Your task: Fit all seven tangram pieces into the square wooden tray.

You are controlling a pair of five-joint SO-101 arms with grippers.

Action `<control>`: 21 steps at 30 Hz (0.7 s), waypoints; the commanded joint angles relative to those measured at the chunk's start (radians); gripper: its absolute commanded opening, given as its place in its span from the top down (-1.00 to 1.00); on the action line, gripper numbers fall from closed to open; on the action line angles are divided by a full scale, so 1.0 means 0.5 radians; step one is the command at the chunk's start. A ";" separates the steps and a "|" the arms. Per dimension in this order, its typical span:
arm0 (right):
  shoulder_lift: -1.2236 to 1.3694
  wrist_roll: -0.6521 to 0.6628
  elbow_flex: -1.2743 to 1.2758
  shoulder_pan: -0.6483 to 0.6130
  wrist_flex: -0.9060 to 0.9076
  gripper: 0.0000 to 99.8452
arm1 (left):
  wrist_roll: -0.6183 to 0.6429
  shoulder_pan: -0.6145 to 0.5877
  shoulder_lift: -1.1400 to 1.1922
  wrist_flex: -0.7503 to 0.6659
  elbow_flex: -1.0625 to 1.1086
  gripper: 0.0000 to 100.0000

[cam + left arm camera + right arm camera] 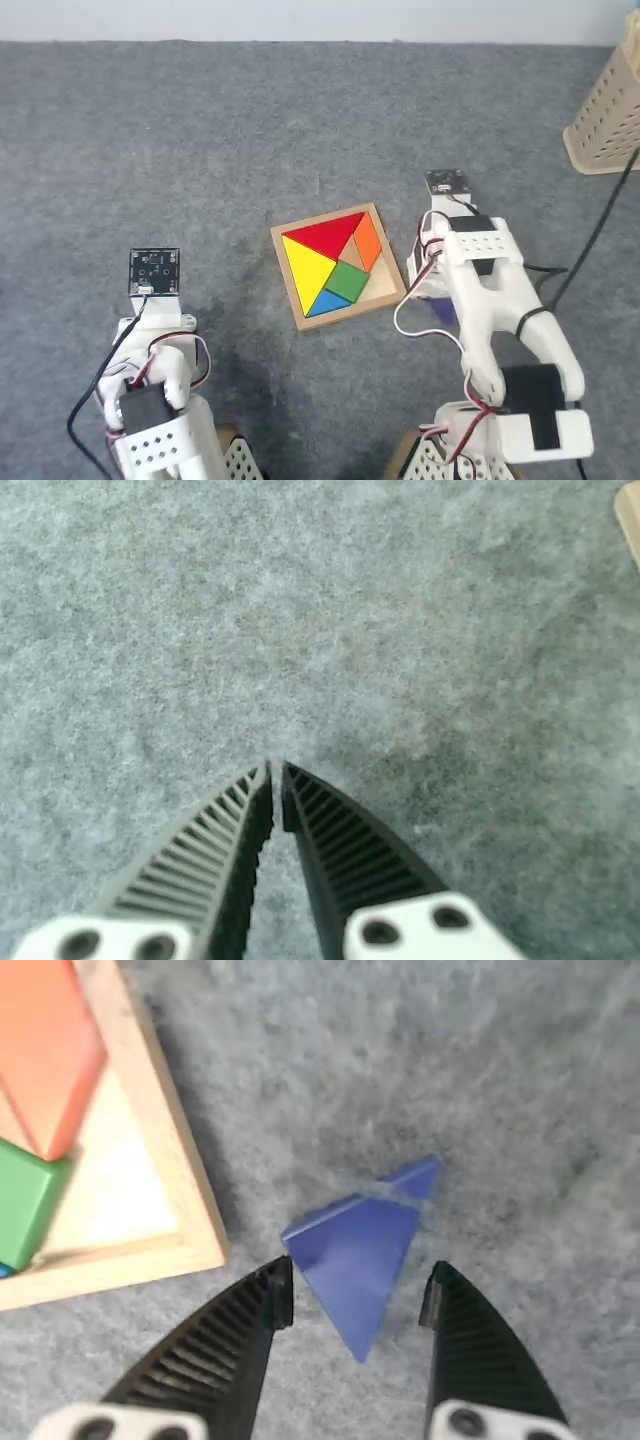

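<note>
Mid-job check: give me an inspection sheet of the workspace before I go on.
Surface: grey carpet.
Job's things: wooden tray holds red, yellow, orange, green and light blue pieces, with one corner bare; dark blue triangle lies on the carpet beside the tray.
Clutter: nothing seen.
Grippers: right gripper open, a finger on either side of the dark blue triangle; left gripper shut over bare carpet.
Cables: black cable runs off beside the right arm.
Surroundings: perforated beige stand at the far corner.
</note>
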 commanded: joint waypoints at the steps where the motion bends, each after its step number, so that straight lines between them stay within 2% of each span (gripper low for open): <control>1: 0.091 -0.018 -0.077 0.020 -0.051 0.61 | -0.009 -0.006 -0.028 0.015 -0.014 0.97; 11: 0.462 -0.009 -0.264 0.023 -0.014 0.61 | -0.009 -0.006 -0.028 0.015 -0.014 0.97; 17: 0.164 -0.037 -0.252 0.127 0.044 0.61 | -0.009 -0.006 -0.028 0.015 -0.014 0.97; 21: -0.008 -0.184 -0.163 0.143 -0.044 0.61 | -0.009 -0.006 -0.028 0.015 -0.014 0.97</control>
